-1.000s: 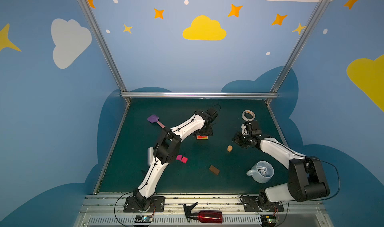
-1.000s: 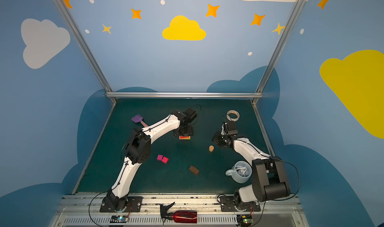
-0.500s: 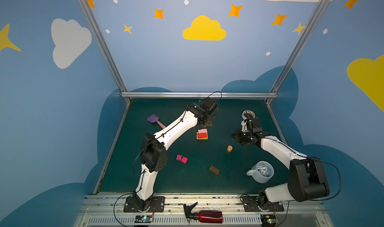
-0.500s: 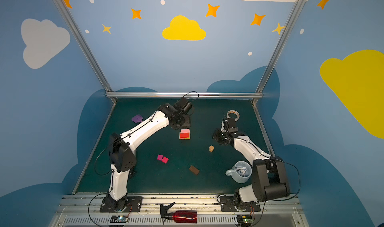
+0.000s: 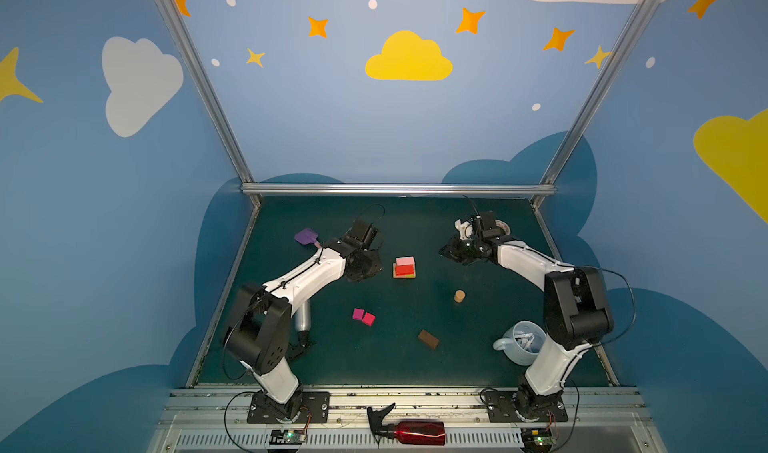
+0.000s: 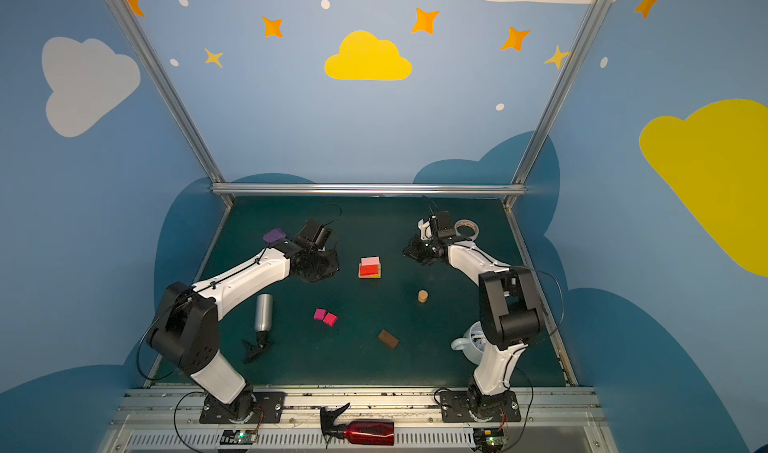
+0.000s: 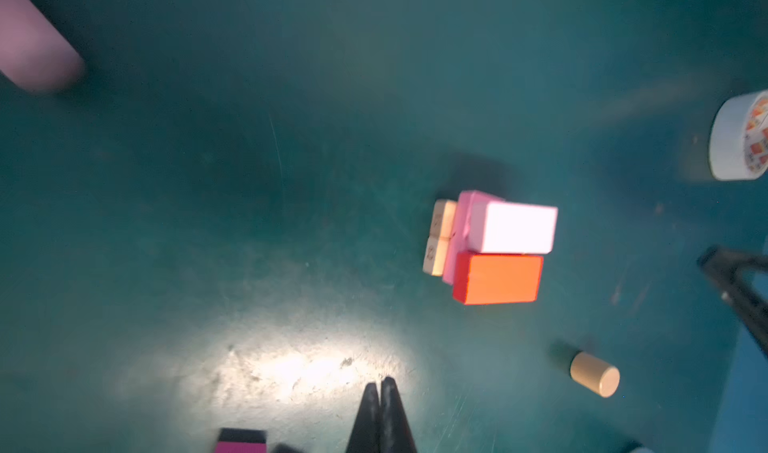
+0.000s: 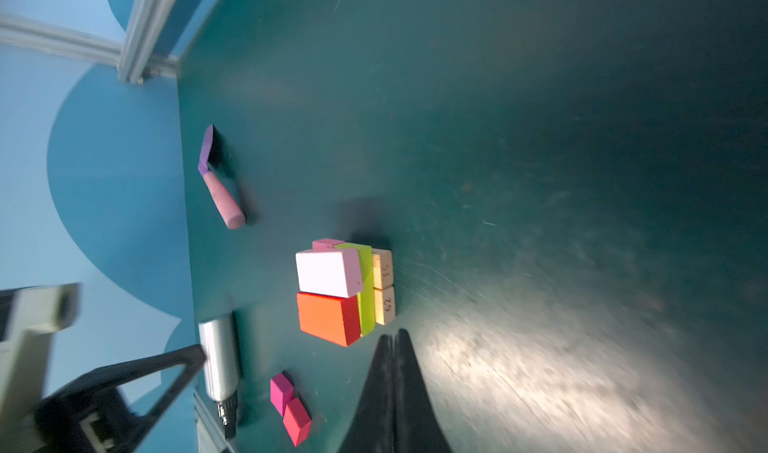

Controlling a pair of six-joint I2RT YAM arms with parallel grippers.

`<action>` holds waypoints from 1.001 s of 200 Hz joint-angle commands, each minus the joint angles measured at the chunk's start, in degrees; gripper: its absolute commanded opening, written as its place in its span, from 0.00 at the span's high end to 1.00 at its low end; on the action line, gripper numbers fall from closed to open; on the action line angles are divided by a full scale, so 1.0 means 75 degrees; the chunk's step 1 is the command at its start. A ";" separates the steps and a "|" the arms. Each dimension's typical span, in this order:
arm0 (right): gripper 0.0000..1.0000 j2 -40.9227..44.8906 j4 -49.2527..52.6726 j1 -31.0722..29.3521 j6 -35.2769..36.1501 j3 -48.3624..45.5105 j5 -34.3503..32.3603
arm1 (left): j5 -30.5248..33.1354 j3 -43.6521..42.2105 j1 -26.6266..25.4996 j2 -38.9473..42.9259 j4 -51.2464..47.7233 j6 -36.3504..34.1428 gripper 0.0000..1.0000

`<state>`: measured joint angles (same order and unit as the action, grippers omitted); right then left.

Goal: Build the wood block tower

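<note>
Around tower point(image 5: 404, 267): spatula point(image 5: 306, 236), tape roll point(image 6: 467, 228), cylinder point(image 5: 459, 296) apart | left pincer point(image 7: 380, 388) closed | right pincer point(image 8: 392, 336) closed

The left arm point(image 5: 307, 275) and right arm point(image 5: 524, 260) have white links, bulky black joints point(image 5: 258, 335), thin black cables point(image 5: 633, 305), and screwed black base plates point(image 5: 316, 405). The left hand point(image 7: 380, 382) and right hand point(image 8: 392, 334) taper to black tips.

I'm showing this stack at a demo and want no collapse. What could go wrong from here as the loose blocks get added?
1. The tower tops out in a pink block and a red block side by side; the pink one looks slightly askew, so the next piece may rock.
2. The two magenta squares touch; gripping one could shove the other.
3. The right gripper, shut, points close by the tower's base; a careless swing might clip it.
</note>
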<state>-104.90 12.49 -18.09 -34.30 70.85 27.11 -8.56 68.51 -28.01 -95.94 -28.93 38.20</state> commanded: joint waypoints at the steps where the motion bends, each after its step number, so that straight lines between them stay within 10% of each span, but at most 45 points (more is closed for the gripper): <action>1: 1.00 -0.0438 0.0161 -0.0240 0.0218 0.0611 0.0288 | -0.1038 -0.0064 0.0146 -0.0163 0.1387 0.0144 0.96; 200: 1.00 -0.1933 0.0198 -0.0758 0.0015 0.1551 0.0346 | -0.2658 0.0939 0.0374 -0.2292 0.1656 -0.0039 0.96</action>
<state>-118.58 13.98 -23.42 -34.24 80.82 29.54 -27.38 73.52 -25.17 -111.92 -15.92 38.98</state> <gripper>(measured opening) 0.049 0.047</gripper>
